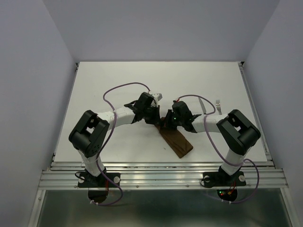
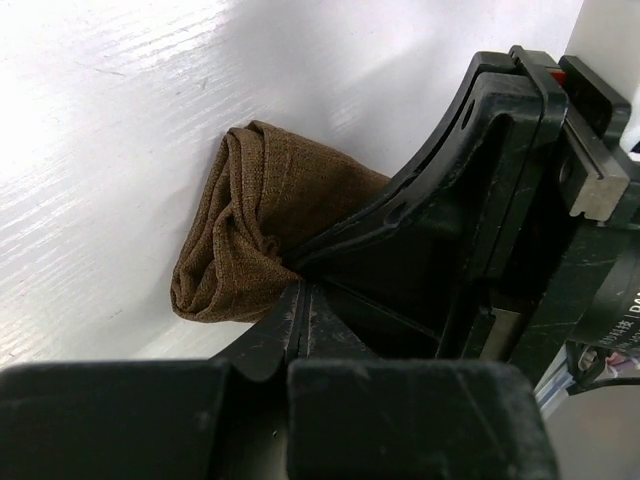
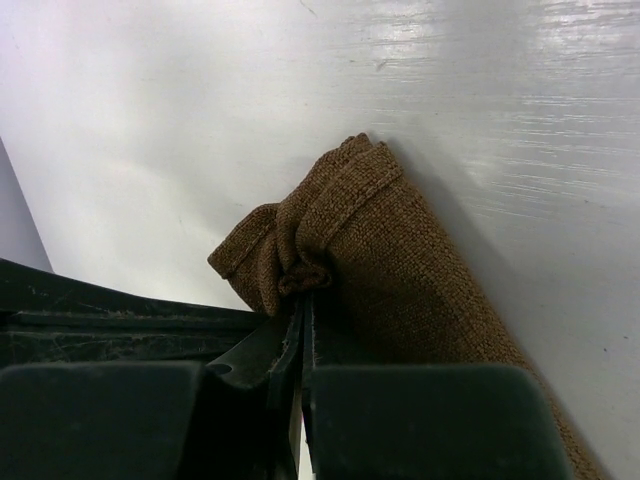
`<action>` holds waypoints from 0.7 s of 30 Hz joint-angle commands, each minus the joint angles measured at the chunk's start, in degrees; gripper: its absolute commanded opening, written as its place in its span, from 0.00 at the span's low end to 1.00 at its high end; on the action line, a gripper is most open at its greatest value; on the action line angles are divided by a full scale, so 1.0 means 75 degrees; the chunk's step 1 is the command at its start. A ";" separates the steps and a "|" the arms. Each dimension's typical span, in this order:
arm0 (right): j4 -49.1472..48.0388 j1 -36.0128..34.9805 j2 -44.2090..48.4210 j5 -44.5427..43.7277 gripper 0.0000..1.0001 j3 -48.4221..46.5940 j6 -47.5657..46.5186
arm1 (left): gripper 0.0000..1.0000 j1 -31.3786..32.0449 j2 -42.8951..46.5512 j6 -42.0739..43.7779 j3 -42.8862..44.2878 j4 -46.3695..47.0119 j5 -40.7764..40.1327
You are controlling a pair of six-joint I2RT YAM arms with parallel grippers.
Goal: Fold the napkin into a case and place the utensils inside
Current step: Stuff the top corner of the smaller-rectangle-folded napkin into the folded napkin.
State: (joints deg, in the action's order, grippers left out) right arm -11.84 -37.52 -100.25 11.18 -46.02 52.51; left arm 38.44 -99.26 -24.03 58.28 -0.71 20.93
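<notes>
On the white table [image 1: 118,80], the napkin [image 1: 179,143] was seen folded into a narrow strip, laid slantwise near the near edge, right of centre. Its far end was pinched by the left gripper [image 2: 297,290] and the right gripper [image 3: 303,305], each clamped tight on bunched cloth. The fork [image 1: 218,104] and what was taken for the knife [image 1: 204,106] were seen towards the right edge, apart from the cloth. The case was judged unfinished, and insertion not yet begun.

Dark brown napkin [image 1: 177,142]; white table [image 1: 142,80]; silver fork [image 1: 218,105].
</notes>
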 commanded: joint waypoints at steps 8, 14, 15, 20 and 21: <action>0.0476 -0.0060 0.0264 -0.0728 0.04 0.0394 0.0077 | 0.00 -0.0086 0.0169 0.0379 0.0221 0.0130 0.0163; 0.0629 -0.0060 0.1211 -0.0915 0.06 0.0534 0.0053 | 0.00 -0.0109 0.0087 0.1117 0.0420 -0.0408 0.0105; 0.0675 -0.0060 0.1353 -0.0998 0.06 0.0546 0.0065 | 0.00 -0.0121 0.0087 0.1176 0.0444 -0.0467 0.0081; 0.0769 -0.0060 0.1835 -0.1209 0.11 0.0558 0.0030 | 0.00 -0.0133 0.0099 0.1353 0.0514 -0.0550 0.0186; 0.0769 -0.0060 0.1812 -0.1244 0.11 0.0523 0.0030 | 0.00 -0.0144 0.0075 0.1376 0.0526 -0.0550 0.0209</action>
State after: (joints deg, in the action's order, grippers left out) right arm -6.42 -37.58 -88.42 4.64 -41.82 53.54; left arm 37.76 -99.26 -16.53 59.90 -3.90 21.41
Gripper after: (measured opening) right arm 0.104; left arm 0.017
